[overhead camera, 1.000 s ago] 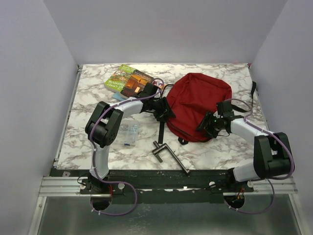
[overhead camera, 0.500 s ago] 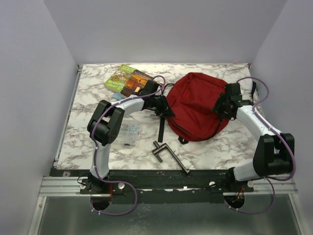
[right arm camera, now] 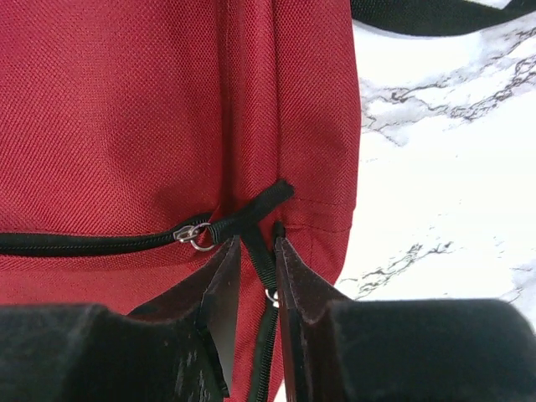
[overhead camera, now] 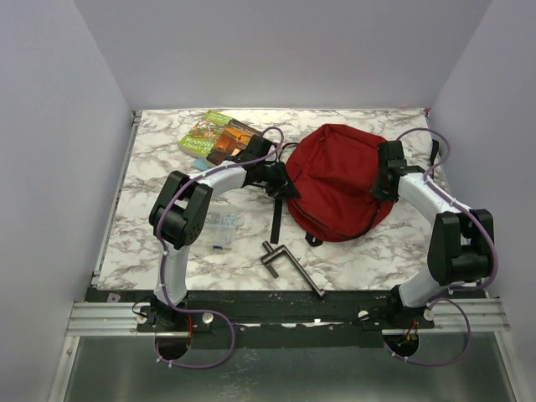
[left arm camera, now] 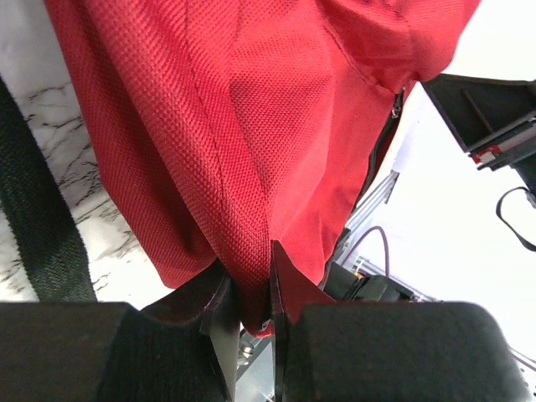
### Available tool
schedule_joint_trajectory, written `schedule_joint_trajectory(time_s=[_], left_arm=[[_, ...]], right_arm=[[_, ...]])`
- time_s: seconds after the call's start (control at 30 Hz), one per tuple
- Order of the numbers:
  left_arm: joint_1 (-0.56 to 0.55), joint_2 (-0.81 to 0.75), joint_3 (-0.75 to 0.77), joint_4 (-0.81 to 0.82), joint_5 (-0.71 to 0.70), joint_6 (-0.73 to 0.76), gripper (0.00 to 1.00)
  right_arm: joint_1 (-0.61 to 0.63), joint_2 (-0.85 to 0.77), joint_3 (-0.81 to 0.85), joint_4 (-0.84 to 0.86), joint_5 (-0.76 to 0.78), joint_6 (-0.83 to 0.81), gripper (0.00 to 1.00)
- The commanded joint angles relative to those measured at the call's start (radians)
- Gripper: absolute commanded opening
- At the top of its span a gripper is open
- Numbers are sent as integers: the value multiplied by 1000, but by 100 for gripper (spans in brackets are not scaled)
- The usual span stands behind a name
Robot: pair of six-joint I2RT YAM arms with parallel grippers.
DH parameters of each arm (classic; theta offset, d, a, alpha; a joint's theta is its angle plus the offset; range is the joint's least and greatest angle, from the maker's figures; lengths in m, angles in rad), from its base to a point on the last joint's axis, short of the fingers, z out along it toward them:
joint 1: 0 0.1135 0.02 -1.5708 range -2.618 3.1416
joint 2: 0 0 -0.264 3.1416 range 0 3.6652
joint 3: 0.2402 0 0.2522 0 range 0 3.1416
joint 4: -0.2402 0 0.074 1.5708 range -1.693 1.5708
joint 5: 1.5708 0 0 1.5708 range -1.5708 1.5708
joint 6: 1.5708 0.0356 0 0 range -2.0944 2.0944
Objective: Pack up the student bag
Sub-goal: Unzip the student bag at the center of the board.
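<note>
1. Bar (overhead camera: 300,270) of bent metal sits closest to the arm bases, about 6 o'clock on the marble table (overhead camera: 151,167).
2. Clear pouch (overhead camera: 222,228) lies at 8 o'clock, just beside the left arm's elbow.
3. Black strap (overhead camera: 276,219) trails toward 6 o'clock off the left side of the backpack (overhead camera: 339,180).
4. That backpack is dark red and slumped on the table around 2 o'clock, well right of the pouch.
5. Left gripper (left arm camera: 249,268) is at the bag's 9 o'clock edge, with its fingers pinched together on a fold of red fabric.
6. Right gripper (right arm camera: 258,243) is at the 3 o'clock edge. Its fingers are nearly together with the black zipper pull (right arm camera: 251,213) between them, but it isn't clamped yet.
7. Books (overhead camera: 219,138) are farthest back, at 11 o'clock.
</note>
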Motion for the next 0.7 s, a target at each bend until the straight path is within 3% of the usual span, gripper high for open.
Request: schedule_joint_trajectory(time_s=[0.0,0.67], left_arm=[[4,-7,50,2,58,13,18],[2,-10,50,0,58,13,19]], right_arm=[[1,28,-7,-30,14,-19,25],[3,114,13,-8,-10,-47,31]])
